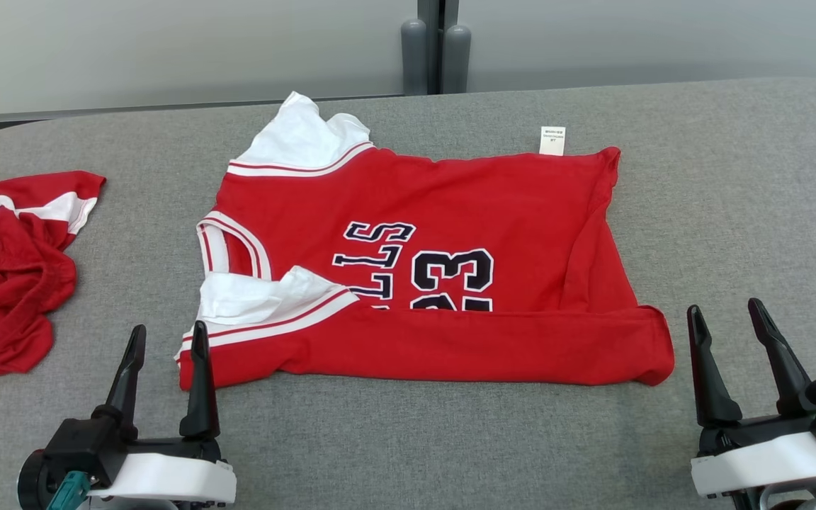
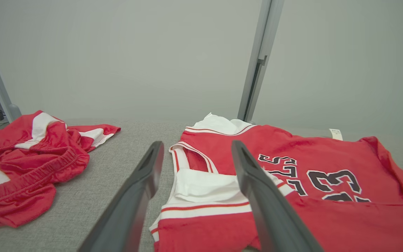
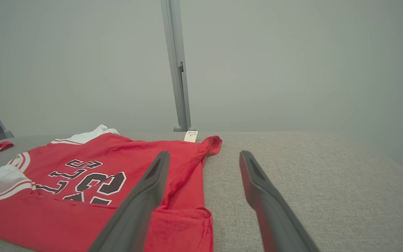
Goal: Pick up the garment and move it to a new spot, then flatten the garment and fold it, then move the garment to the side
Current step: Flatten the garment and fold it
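A red basketball jersey (image 1: 422,283) lies spread across the middle of the grey padded table (image 1: 734,177), its near edge folded over. The left gripper (image 1: 170,328) and right gripper (image 1: 724,306) wait by its near corners, both wide open and empty. A pinch that catches only the top layer could undo the fold.

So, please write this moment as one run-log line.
garment: near edge folded over | left hand: open | right hand: open

A grey fabric-covered worktop (image 1: 734,177) stretches wide; behind it stand pale grey wall panels (image 1: 167,49), split by a darker upright post (image 1: 436,46), evenly lit.
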Controlling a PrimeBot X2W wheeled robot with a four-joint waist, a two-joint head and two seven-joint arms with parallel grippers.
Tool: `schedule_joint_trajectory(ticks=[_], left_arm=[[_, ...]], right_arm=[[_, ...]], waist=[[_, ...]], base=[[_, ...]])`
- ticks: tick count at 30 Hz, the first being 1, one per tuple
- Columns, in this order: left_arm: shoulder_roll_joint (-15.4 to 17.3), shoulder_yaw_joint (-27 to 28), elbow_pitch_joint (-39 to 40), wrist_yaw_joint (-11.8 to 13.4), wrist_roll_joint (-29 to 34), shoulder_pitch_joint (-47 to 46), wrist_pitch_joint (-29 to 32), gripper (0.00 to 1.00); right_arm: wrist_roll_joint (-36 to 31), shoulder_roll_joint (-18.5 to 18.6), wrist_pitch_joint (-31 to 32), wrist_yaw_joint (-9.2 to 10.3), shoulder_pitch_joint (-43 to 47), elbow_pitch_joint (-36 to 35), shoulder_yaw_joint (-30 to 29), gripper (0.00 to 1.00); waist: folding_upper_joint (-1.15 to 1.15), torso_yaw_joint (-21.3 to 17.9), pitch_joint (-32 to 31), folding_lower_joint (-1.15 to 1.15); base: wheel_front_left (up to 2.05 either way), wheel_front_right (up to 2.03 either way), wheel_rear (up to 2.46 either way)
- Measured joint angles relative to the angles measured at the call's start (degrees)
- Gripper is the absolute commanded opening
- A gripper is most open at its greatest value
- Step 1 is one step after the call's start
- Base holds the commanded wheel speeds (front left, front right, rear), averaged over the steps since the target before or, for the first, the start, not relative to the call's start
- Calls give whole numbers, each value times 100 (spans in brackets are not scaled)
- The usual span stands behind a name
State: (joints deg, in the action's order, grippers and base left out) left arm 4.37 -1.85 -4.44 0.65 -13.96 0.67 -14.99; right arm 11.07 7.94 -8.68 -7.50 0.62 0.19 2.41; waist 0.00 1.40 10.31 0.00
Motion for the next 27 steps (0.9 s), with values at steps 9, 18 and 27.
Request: schedule_joint_trajectory(ticks=[9,18,27], left_arm=[[-25,-20,-216,-76,-4,-133,0,100],[-87,-156,-1344,-263,-303,-483,65,100],[-122,-134,-2226,-444,-746,-919,12,100]], right_arm=[[12,25,34,0,-40,38,37,100],[194,-16,303,0,-98,788,204,100],[290,-118,297,0,-450,1644,261,100]], waist=[[0,33,52,0],[0,80,365,0],[0,175,694,0]], base=[[0,0,0],[0,0,0],[0,0,0]])
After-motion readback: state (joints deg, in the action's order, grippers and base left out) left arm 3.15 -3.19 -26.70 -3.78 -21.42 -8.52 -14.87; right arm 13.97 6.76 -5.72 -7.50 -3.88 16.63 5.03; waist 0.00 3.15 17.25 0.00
